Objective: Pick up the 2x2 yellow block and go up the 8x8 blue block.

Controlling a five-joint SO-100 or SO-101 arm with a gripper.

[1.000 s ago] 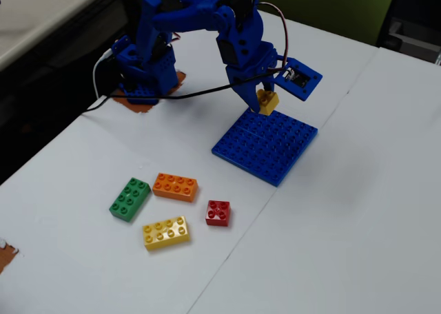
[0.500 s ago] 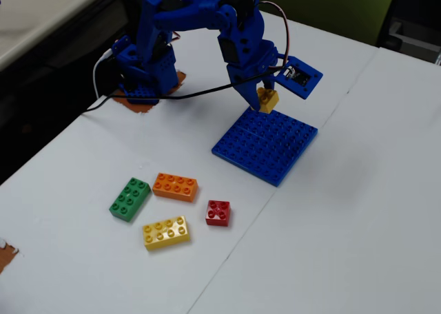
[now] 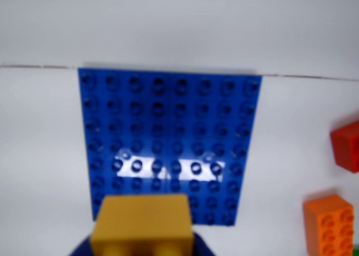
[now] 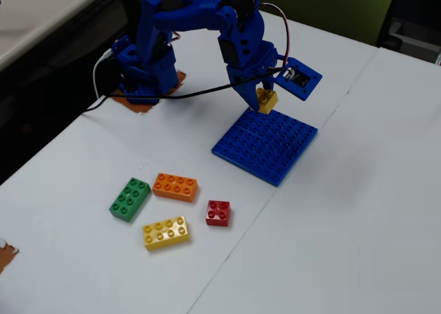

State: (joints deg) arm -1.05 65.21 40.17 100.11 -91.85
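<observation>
**Yellow block held above the plate's far edge**

Yellow plastic sits pinched in the gripper (image 4: 264, 102): the block (image 4: 267, 100) hangs between the two fingers, clear of the table, just over the far edge of the blue plate (image 4: 265, 147). Judging by that height, the arm carries it high so its underside clears the studs before it is set down.

The plate lies flat on the white table (image 4: 358, 211), well apart from the spare bricks nearer the camera: green (image 4: 129, 199), orange (image 4: 175, 186), long yellow (image 4: 165, 233) and red (image 4: 218, 213).

The fixed view shows the whole arm, its base at the far left, and the gap between block and plate. The wrist view gives what that one cannot: the block (image 3: 141, 225) fills the bottom edge, with the plate (image 3: 168, 127) spread beyond it and its stud rows nearly square to the block. It also catches the red (image 3: 346, 146) and orange (image 3: 328, 225) bricks at its right edge. The fingers themselves barely show there.
</observation>
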